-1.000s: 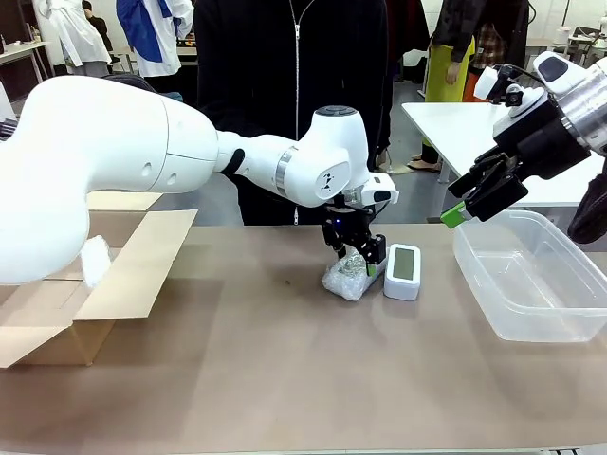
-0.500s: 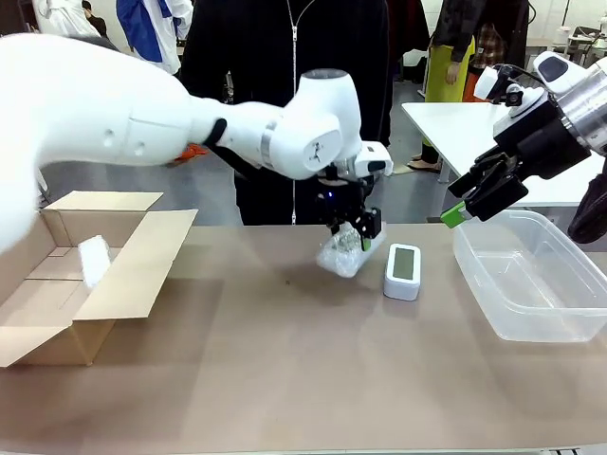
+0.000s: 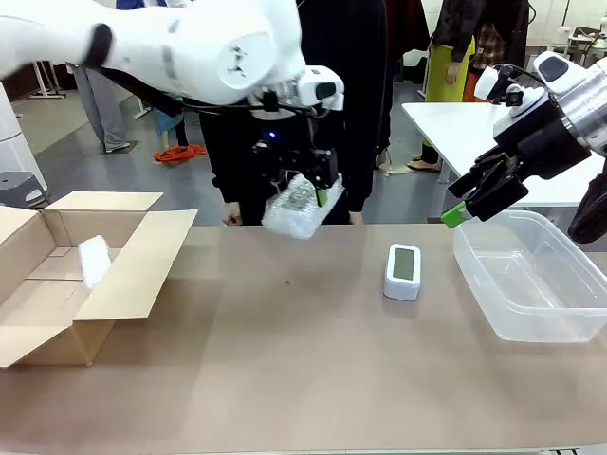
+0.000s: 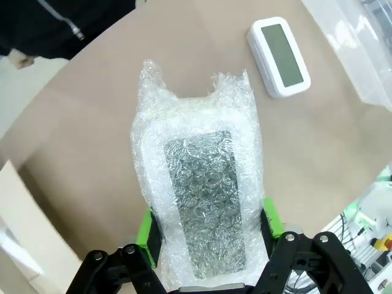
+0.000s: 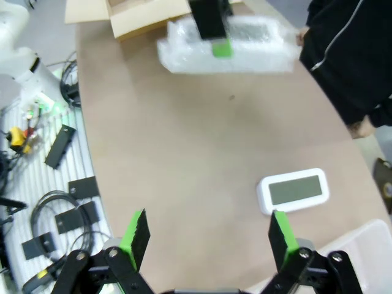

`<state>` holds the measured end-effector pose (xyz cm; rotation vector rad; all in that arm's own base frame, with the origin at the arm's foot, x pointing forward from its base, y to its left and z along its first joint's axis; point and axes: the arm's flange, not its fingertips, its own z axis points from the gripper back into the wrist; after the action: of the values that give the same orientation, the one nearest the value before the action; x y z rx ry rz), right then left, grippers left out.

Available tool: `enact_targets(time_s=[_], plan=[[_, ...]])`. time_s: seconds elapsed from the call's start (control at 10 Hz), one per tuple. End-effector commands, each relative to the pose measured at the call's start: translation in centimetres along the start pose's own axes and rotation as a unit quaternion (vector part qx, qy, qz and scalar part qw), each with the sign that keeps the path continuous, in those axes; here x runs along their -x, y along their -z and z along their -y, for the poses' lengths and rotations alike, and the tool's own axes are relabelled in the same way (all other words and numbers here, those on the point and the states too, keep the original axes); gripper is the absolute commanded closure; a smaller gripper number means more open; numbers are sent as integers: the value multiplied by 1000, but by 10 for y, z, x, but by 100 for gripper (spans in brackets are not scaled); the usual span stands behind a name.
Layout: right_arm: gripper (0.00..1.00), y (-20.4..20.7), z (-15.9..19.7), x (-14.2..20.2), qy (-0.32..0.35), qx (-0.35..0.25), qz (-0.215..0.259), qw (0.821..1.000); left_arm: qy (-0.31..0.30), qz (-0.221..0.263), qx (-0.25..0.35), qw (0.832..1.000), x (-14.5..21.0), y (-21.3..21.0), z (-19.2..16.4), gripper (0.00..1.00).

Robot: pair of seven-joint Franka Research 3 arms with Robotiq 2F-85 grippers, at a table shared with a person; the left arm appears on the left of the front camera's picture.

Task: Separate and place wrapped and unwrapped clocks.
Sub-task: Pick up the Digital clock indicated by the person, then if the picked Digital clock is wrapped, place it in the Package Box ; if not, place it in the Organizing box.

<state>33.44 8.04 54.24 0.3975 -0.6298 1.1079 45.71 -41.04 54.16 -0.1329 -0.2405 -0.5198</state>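
Front view. Found an oblong bundle of whitish bubble wrap point(image 3: 289, 214) clamped between the green pads of the left hand point(image 3: 305, 191), up in the air above the far edge of the brown worktop point(image 3: 285, 360), tilted and touching nothing else. Found a bare white rounded-rectangle clock point(image 3: 403, 270) with a greenish-grey screen lying on the worktop right of centre, near a clear plastic tub point(image 3: 467, 263) but apart from it. Spotted a second bubble-wrapped bundle point(image 3: 95, 258) inside the open cardboard box point(image 3: 133, 270) at the left. Saw the right hand point(image 3: 465, 205) hanging above the tub's far left corner, fingers apart, holding nothing. Noted a person point(image 3: 351, 95) in a black top standing behind the far edge.

Left wrist view. Looked down along the bundle point(image 4: 199, 184), pinched on both long sides near its lower end by the left hand point(image 4: 207, 220), with a grey screen dimly visible through the wrap. Found the bare clock point(image 4: 280, 56) below on the worktop point(image 4: 92, 122), towards the upper right, and the tub point(image 4: 361, 49) beyond it.

Right wrist view. Found the right hand point(image 5: 207, 236) with its pads wide apart and empty, above the worktop point(image 5: 184, 141). Saw the bare clock point(image 5: 293, 191) lying flat just past the right pad, and the bundle point(image 5: 251, 48) at the top, gripped by a black finger of the left hand, in front of the box point(image 5: 135, 12).
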Motion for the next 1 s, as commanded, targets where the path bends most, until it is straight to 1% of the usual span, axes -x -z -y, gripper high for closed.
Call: enact_targets(time_s=[0.0, 0.1, 0.9], plan=[[0, 0, 3, -1, -5, -13, 13, 1000, -13, 4, 17, 1000, 33, 4, -7, 64], [0, 0, 3, -1, -5, -13, 13, 1000, 0, 0, 0, 1000, 0, 0, 0, 64], [0, 0, 3, -1, -5, -13, 13, 1000, 0, 0, 0, 1000, 0, 0, 0, 64]])
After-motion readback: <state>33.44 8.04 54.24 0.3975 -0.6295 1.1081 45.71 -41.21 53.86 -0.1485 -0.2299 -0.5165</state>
